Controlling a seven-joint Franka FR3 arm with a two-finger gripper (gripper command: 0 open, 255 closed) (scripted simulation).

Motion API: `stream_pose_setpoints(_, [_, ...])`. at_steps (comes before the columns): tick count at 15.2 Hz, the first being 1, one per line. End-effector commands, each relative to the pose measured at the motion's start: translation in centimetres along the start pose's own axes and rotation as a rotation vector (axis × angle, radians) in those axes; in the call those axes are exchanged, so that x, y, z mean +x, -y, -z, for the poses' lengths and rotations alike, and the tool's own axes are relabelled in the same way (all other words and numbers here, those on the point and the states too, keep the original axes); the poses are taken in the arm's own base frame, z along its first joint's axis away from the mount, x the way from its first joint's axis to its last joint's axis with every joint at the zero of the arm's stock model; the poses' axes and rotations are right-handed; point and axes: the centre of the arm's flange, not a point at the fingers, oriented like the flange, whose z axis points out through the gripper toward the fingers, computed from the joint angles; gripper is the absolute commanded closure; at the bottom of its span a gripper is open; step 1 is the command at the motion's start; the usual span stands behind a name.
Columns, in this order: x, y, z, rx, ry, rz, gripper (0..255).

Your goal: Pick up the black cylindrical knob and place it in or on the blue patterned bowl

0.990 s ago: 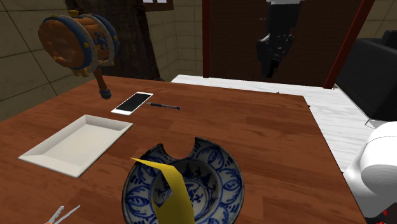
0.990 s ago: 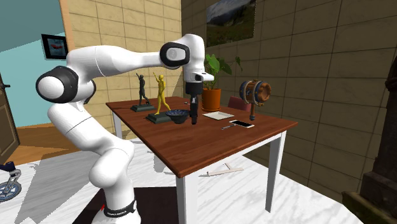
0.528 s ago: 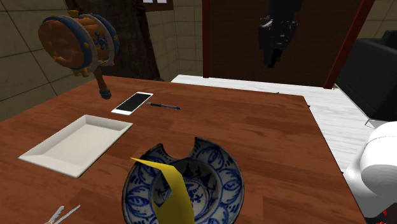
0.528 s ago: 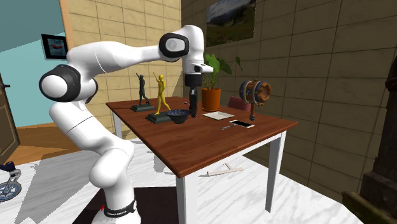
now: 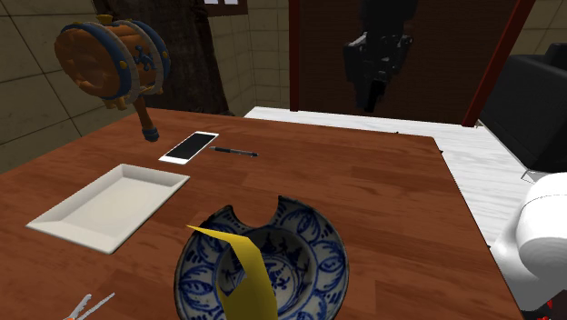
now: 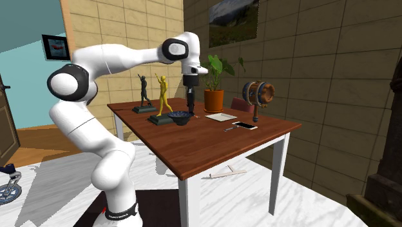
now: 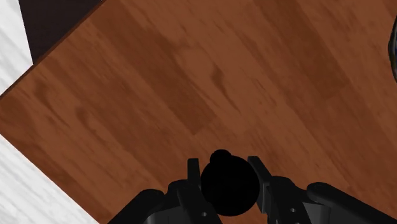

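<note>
High up over the brown table (image 5: 391, 200) hangs the black gripper (image 5: 368, 102), with its fingers pointing down. In the wrist view its two fingers (image 7: 193, 173) hold a round black knob (image 7: 229, 188) tight between them. The knob is off the table, up in the air, with only bare wood under it. That view also shows one edge of the table, with white floor (image 7: 19, 184) past it.

The blue and white bowl (image 5: 320, 238) sits well in from the table edge that is nearest the robot's stand. Its rim has a piece missing on the far side. A yellow figure (image 5: 247, 277) stands right in front of the bowl in the shoulder view and hides part of it. In the second exterior view the gripper hangs just above the bowl.

A flat white tray (image 5: 109, 205) lies near the table edge at the shoulder view's left. Past it, near the far edge, lie a black phone (image 5: 189, 146) and a thin dark pen (image 5: 234, 151), side by side. A big brown hammer (image 5: 114, 59) with blue bands stands up by the far corner next to the phone.
</note>
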Motion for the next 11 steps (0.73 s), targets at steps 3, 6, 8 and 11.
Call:
stream_pose_setpoints(3, [-1.7,4.8,0.1,0.000,0.000,-0.002,255])
stream_pose_setpoints(6, [-3.0,8.5,0.1,0.000,0.000,-0.002,255])
stream_pose_setpoints(8, [-3.8,11.1,0.1,0.000,0.000,-0.002,255])
stream_pose_setpoints(11, [-5.0,14.8,0.1,0.000,0.000,-0.002,255])
